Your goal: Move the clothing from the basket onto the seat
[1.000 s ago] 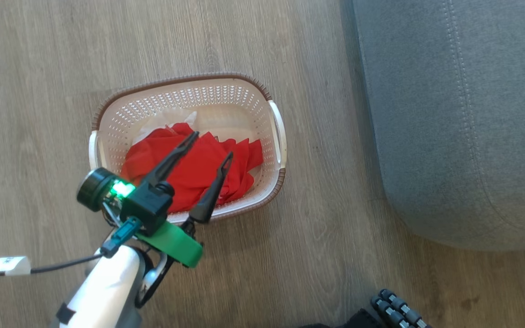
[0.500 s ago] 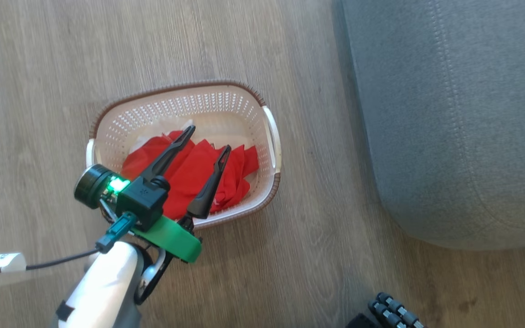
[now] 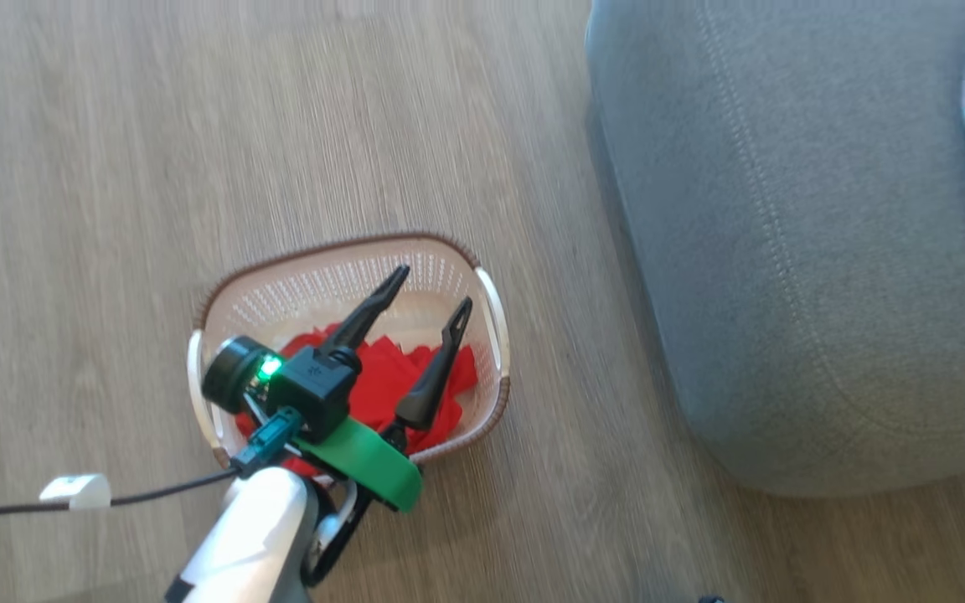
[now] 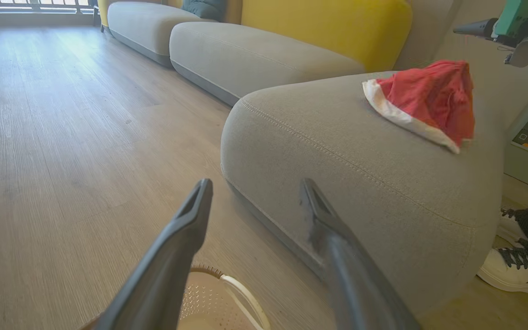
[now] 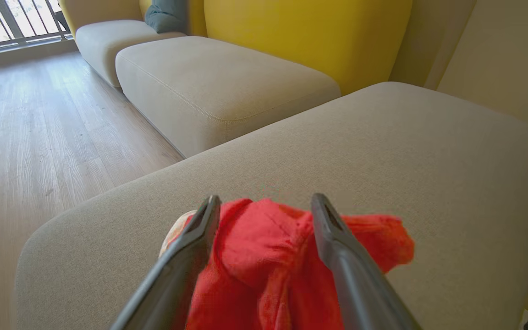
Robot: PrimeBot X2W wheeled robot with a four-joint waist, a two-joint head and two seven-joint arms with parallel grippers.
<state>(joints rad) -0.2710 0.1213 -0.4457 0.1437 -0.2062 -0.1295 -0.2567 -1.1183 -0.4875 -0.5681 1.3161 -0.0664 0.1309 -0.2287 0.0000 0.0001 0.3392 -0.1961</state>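
While the right jaws stand wide open over the seat (image 5: 429, 160), a red garment (image 5: 264, 256) lies on the cushion between and under them, gripped by nothing (it looks loosely heaped). The left jaws are open too and hang above the basket (image 3: 315, 289). More red clothing (image 3: 382, 381) lies crumpled on its bottom, directly below their tips. The seat is off to the right of these jaws.

I judge that the step in hand is to fetch this remaining cloth. To do it well, the left jaws should go straight down into the middle of the heap, away from the perforated walls, and close on a thick fold, not on one thin edge. The lift should be high enough that the hanging cloth clears the rim and the cushion's rounded edge. The right jaws should rise straight up, so that no finger drags the garment off.
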